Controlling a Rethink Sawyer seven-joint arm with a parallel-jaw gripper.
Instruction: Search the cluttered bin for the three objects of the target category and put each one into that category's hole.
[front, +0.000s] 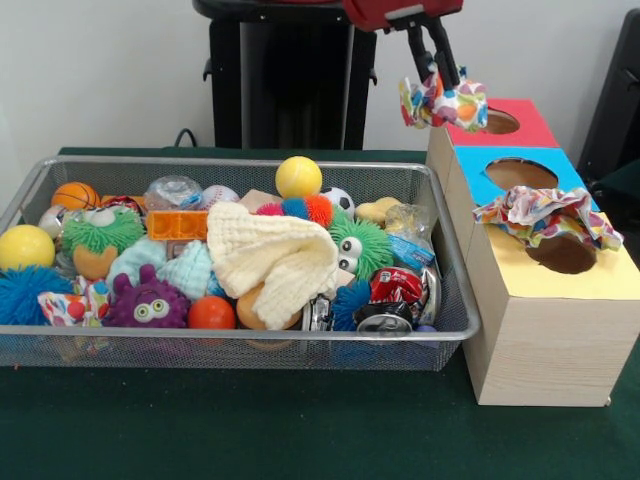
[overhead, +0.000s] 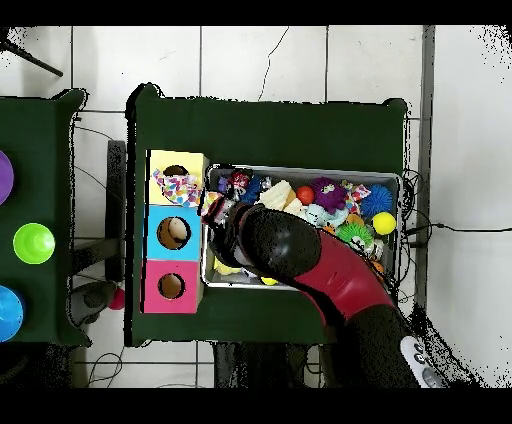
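- Front view shows a crumpled, brightly patterned cloth (front: 445, 102) pinched between the dark fingers (front: 445, 62) of the gripper (front: 437, 80); the cloth hangs in the air just above the far end of the wooden box (front: 545, 340), beside the red panel (front: 510, 122) and its hole (front: 500, 122).
- A second patterned cloth (front: 545, 215) lies draped over the rim of the hole in the yellow panel (front: 590, 280), partly tucked in and partly spilling onto the blue panel (front: 520, 172), whose hole (front: 522, 173) is uncovered.
- Overhead view places the same draped cloth (overhead: 180, 187) on the yellow end of the box, with the red and black arm (overhead: 330, 275) reaching across the bin toward the box; the gripper itself is hard to make out from above.
- The box stands on the green tabletop (front: 300, 430), touching the right end of the wire mesh bin (front: 240, 352).
- Inside the bin, a cream knitted cloth (front: 275, 258) lies heaped in the middle over other things.
- Around it sit a yellow ball (front: 298, 177), a small basketball (front: 75, 195), a purple spiky toy with eyes (front: 148, 300), a green fuzzy toy with eyes (front: 360, 245) and a crushed red can (front: 398, 290).
- Another patch of patterned cloth (front: 72, 305) shows at the left front of the bin, half buried beside a blue spiky ball (front: 25, 295).
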